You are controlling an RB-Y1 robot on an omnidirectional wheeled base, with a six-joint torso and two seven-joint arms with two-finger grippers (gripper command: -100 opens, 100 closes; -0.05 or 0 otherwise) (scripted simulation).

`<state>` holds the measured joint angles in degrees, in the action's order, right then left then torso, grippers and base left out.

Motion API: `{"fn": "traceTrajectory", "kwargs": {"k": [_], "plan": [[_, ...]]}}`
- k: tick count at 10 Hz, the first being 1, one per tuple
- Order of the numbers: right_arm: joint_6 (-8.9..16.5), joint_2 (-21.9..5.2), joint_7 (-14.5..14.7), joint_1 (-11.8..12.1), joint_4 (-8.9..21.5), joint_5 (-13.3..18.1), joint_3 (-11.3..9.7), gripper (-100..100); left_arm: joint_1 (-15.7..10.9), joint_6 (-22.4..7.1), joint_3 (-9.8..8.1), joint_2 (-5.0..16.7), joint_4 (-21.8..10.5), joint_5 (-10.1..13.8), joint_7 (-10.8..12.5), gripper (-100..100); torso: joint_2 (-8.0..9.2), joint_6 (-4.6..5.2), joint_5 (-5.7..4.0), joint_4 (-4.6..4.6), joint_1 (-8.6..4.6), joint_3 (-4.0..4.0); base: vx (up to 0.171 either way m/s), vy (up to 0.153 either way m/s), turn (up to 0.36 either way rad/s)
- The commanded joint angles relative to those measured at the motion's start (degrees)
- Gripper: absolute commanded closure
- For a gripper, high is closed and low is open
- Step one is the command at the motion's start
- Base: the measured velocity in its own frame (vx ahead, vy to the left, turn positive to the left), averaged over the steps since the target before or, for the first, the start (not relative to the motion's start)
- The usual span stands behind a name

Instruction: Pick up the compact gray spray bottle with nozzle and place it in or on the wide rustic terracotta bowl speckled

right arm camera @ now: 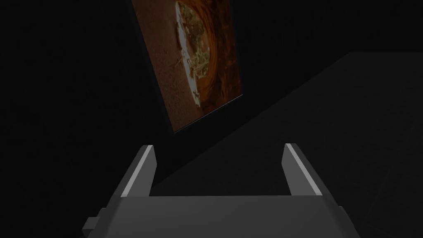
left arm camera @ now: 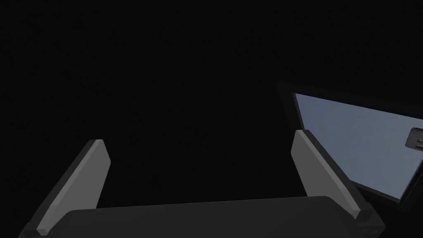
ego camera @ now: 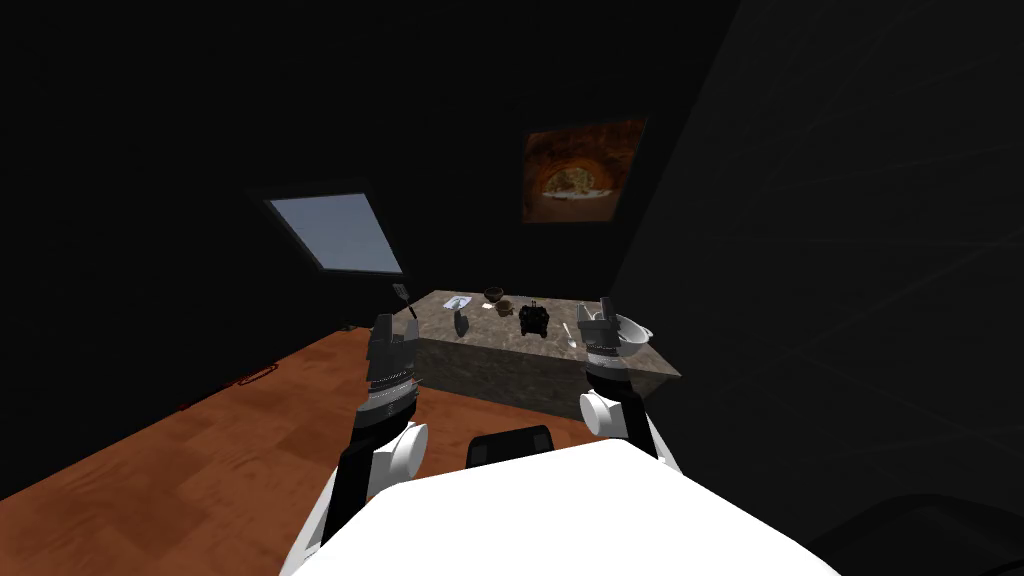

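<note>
Standing on table (ego camera: 490, 330) — spray bottle (ego camera: 460, 323), apart from bowl (ego camera: 493, 294).

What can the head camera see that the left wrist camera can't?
Head view's extras: the stone-topped table with the dark spray bottle, a brown bowl and a white bowl, plus the wooden floor and the right gripper. Left wrist view's extra: a close look at its own two fingers, standing wide apart. Both share the left gripper and the window.
</note>
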<state>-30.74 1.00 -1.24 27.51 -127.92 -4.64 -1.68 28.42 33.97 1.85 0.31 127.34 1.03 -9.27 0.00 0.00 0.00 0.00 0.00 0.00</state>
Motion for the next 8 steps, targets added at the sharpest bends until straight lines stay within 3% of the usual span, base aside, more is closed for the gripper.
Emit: {"fn": "traceTrajectory", "kwargs": {"k": [1, 8], "plan": [[0.0, 0.0, 0.0, 0.0, 0.0, 0.0, 0.0, 0, 0.4, -0.59, -0.35, 2.46, -0.47, -0.24, 0.03, -100, 0.0, 0.0, 0.0, 0.0, 0.0, 0.0, 0.004, -0.007, -0.07], [0.0, 0.0, 0.0, 0.0, 0.0, 0.0, 0.0, 0, 3.3, -4.68, -2.82, 11.39, -3.36, -1.98, 0.24, -100, -0.03, 0.01, -0.01, -0.01, -0.05, -0.02, 0.01, -0.014, -0.096]]}}
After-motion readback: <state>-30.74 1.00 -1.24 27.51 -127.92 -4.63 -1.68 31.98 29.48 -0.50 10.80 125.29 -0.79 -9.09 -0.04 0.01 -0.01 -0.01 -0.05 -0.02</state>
